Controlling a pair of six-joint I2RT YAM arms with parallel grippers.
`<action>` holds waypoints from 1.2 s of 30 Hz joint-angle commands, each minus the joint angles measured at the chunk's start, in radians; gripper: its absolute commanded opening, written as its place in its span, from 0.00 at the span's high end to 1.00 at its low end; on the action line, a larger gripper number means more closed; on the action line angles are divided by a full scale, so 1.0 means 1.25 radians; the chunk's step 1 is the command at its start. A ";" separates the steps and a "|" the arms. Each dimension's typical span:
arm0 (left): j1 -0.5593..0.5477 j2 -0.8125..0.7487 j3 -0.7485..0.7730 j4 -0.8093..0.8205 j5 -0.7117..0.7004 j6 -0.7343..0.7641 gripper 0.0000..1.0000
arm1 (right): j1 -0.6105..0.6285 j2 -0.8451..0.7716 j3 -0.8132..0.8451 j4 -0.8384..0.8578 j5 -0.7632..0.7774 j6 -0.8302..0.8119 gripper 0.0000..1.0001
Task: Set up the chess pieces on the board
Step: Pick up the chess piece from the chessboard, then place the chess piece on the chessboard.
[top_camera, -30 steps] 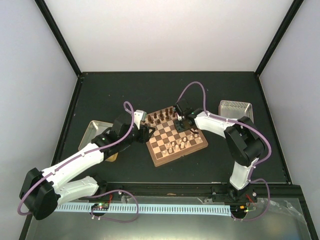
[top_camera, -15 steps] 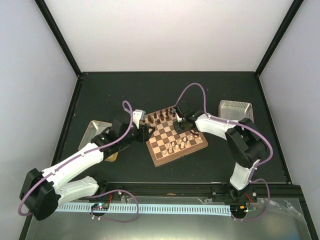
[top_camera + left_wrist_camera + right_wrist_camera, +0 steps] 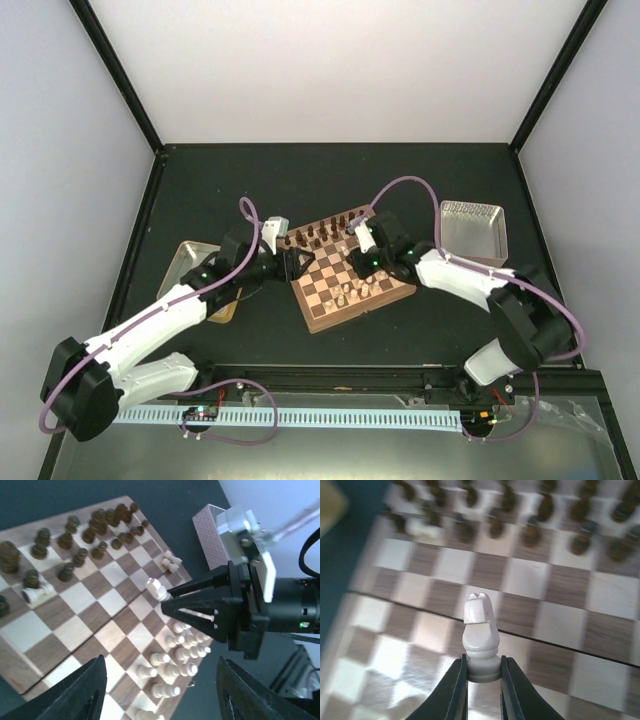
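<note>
Nearest the arm bases, along the 5 o'clock edge of the board (image 3: pixel 321 303): cream chess pieces (image 3: pixel 184 654) crowded in two rough ranks, too small from above to name one by one.

Just beyond, over mid-board: right gripper (image 3: pixel 483 677) clamped on the round foot of a cream knight (image 3: pixel 480 625), carried tipped over and apparently lifted clear of the squares.

At 9 o'clock, off the board's edge: left gripper (image 3: pixel 160 695) spread wide, nothing between its fingers, aimed across the board.

Farther on, toward 11 o'clock: dark chessmen (image 3: pixel 75 535) massed on the far ranks, with one cream rook (image 3: pixel 34 595) stranded among them. At 1 o'clock of the held piece in the left wrist view: a second cream knight (image 3: pixel 171 561), alone near the board's edge.

Farthest out: a metal tray (image 3: pixel 471 226) at 2 o'clock and a second metal tray (image 3: pixel 186 256) at 9 o'clock, partly behind the left arm.

Step in hand, by the look of it: bringing the knight to the left gripper over mid-board, to hand it over.

- Travel high enough to pass over the packed pawns.
- Descend straight down over a free back-rank square, never at a slant.
- Seat the foot flat and centred before loosening.
- Avoid any swing, given so low a hold on a top-heavy shape.
- Part the fingers only slightly and lift straight up, without brushing neighbours.
- Before any of this, bring the left gripper in to take the knight from the right.
</note>
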 commanded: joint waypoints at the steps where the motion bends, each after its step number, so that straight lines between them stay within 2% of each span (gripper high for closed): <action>1: 0.019 0.028 0.038 0.042 0.135 -0.082 0.37 | 0.004 -0.086 -0.054 0.160 -0.278 -0.053 0.86; 5: 0.034 0.060 0.056 0.023 0.186 -0.068 0.35 | 0.005 -0.121 -0.069 0.182 -0.413 -0.067 0.86; 10: 0.049 0.087 0.049 0.070 0.290 -0.064 0.38 | 0.005 -0.156 -0.085 0.194 -0.477 -0.074 0.86; 17: 0.057 0.081 0.033 0.131 0.327 -0.089 0.56 | 0.004 -0.167 -0.087 0.192 -0.496 -0.077 0.86; 22: 0.061 0.091 0.025 0.151 0.340 -0.096 0.63 | 0.004 -0.167 -0.087 0.193 -0.501 -0.077 0.86; 28: 0.061 0.100 0.024 0.158 0.361 -0.097 0.78 | 0.004 -0.167 -0.087 0.195 -0.494 -0.073 0.86; 31: 0.061 0.101 0.023 0.155 0.371 -0.094 0.79 | 0.004 -0.167 -0.087 0.197 -0.488 -0.070 0.86; 36: 0.061 0.111 0.022 0.157 0.389 -0.087 0.72 | 0.005 -0.167 -0.087 0.199 -0.489 -0.069 0.86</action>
